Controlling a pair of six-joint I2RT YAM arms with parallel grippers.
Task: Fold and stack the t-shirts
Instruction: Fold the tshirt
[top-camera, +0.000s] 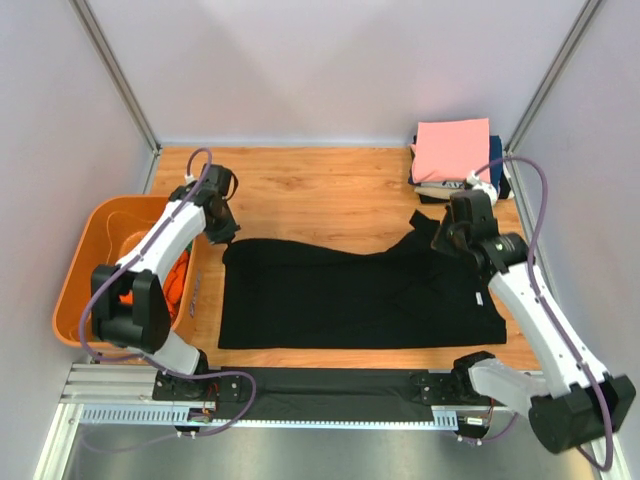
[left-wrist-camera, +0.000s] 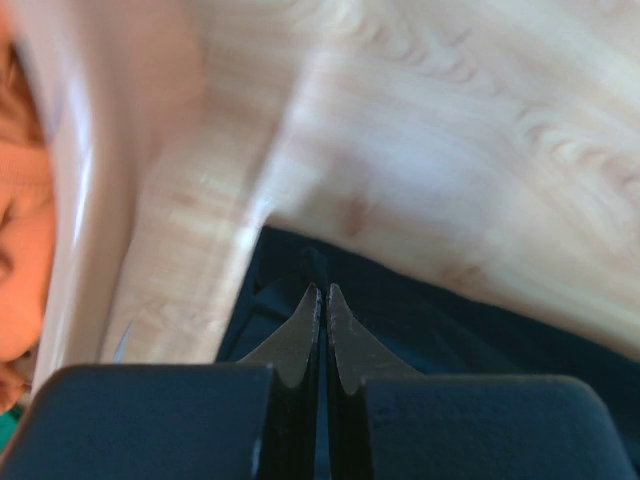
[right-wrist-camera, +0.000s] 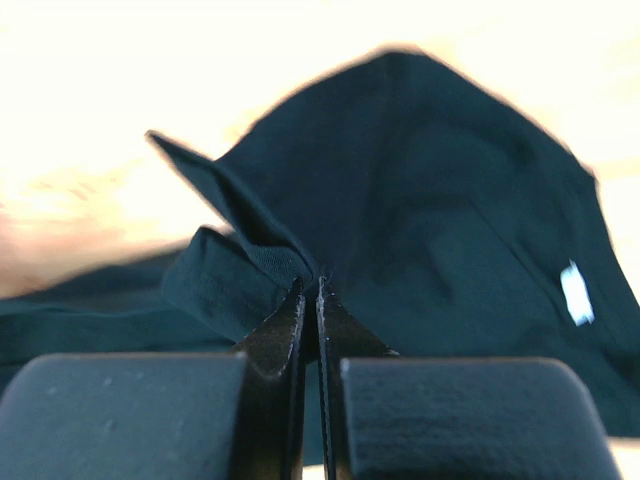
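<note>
A black t-shirt (top-camera: 350, 295) lies spread flat across the middle of the wooden table. My left gripper (top-camera: 222, 238) sits at its far left corner. In the left wrist view the gripper (left-wrist-camera: 320, 290) is shut, with a small fold of the dark cloth (left-wrist-camera: 450, 330) pinched at the tips. My right gripper (top-camera: 443, 238) is at the far right shoulder, where the cloth is raised. In the right wrist view that gripper (right-wrist-camera: 308, 285) is shut on a bunched edge of the shirt (right-wrist-camera: 430, 200). A folded pink t-shirt (top-camera: 452, 150) tops a small stack at the back right corner.
An orange tub (top-camera: 85, 270) stands at the left table edge with orange cloth (top-camera: 177, 280) inside, close beside my left arm. Dark folded cloth (top-camera: 497, 165) shows under the pink shirt. A dark strip (top-camera: 330, 385) lies over the rail between the arm bases. White walls enclose the table.
</note>
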